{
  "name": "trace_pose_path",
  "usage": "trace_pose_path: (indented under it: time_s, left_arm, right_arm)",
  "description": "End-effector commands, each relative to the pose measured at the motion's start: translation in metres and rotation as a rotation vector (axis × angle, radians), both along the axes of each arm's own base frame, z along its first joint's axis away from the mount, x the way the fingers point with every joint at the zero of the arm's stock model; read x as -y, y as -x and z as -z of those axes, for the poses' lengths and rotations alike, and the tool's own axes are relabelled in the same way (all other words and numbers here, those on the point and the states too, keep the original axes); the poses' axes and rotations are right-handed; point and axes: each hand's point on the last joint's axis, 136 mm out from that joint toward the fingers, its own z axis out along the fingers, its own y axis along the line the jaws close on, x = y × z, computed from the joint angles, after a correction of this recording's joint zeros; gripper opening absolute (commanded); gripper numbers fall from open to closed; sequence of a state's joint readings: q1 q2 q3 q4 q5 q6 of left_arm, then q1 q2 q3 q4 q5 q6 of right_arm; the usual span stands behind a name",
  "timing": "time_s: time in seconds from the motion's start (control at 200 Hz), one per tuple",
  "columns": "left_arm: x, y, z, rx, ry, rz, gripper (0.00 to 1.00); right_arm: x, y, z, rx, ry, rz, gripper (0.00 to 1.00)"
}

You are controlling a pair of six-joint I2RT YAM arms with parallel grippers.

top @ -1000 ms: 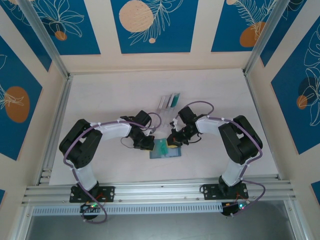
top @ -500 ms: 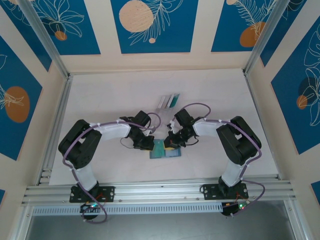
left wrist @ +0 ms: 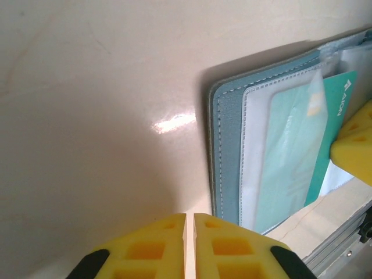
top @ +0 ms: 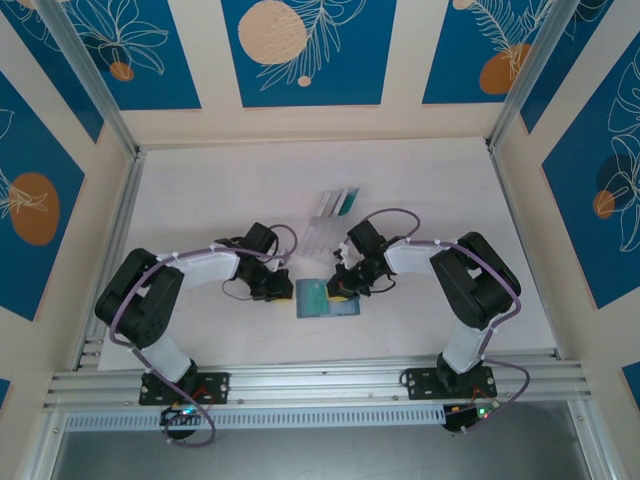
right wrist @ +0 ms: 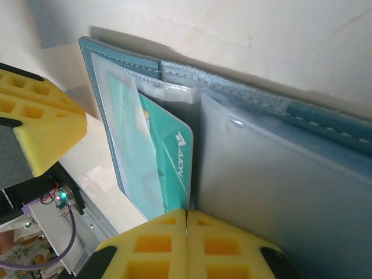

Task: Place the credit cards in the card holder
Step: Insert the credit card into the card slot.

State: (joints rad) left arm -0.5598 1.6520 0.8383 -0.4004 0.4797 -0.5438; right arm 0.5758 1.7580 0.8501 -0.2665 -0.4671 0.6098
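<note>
Elbows bent inward, both my arms reach low over the worktop [top: 200, 200]. My left gripper [top: 270, 288], pinched together on nothing, has backed off leftward from the card holder [top: 326, 300], which lies open near the near edge. A teal credit card [right wrist: 168, 154] sits partly tucked in, blurred behind a cloudy pocket [right wrist: 131, 145]. My right gripper [top: 341, 291], clenched empty, rests at that card's edge.

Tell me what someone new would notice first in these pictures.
The open slate-teal card holder lies mid-table between the two arms, with its pale see-through pockets facing up. A teal-green card sticks partway out of one pocket, and the right arm's yellow jaws are shut at its exposed edge. Farther back stands a clear rack holding more cards.
</note>
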Motion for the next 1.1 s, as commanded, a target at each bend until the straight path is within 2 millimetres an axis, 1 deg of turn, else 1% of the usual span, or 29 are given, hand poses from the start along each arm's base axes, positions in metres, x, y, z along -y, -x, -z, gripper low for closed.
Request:
trace_pose_path:
  time_s: [0.0, 0.07, 0.21, 0.385, 0.55, 0.75, 0.885, 1.095]
  left_arm:
    - [0.003, -0.001, -0.004, 0.004, 0.028, 0.003, 0.09]
    - [0.006, -0.003, -0.003, 0.009, 0.03, 0.006, 0.07]
    - [0.018, -0.007, -0.001, 0.02, 0.035, 0.032, 0.07]
    - [0.029, -0.007, 0.009, 0.012, 0.018, 0.054, 0.07]
    - [0.037, -0.004, 0.013, 0.012, 0.011, 0.076, 0.07]
    - [0.045, 0.004, 0.015, 0.005, 0.012, 0.097, 0.06]
    - [0.05, 0.008, 0.015, 0.006, 0.016, 0.104, 0.07]
    - [0.055, 0.011, 0.015, 0.003, 0.025, 0.11, 0.07]
  right_arm:
    - [0.009, 0.007, 0.008, -0.027, 0.05, 0.006, 0.0]
    - [0.007, 0.007, 0.006, -0.018, 0.055, -0.003, 0.0]
    - [0.007, 0.007, 0.002, -0.001, 0.065, -0.012, 0.0]
    - [0.004, 0.005, -0.004, 0.017, 0.067, -0.021, 0.0]
    - [-0.003, 0.003, -0.009, 0.035, 0.065, -0.031, 0.0]
    - [-0.014, 0.001, -0.015, 0.061, 0.052, -0.028, 0.0]
    - [-0.02, 0.001, -0.017, 0.072, 0.045, -0.03, 0.02]
    - [-0.021, -0.001, -0.017, 0.087, 0.05, -0.019, 0.06]
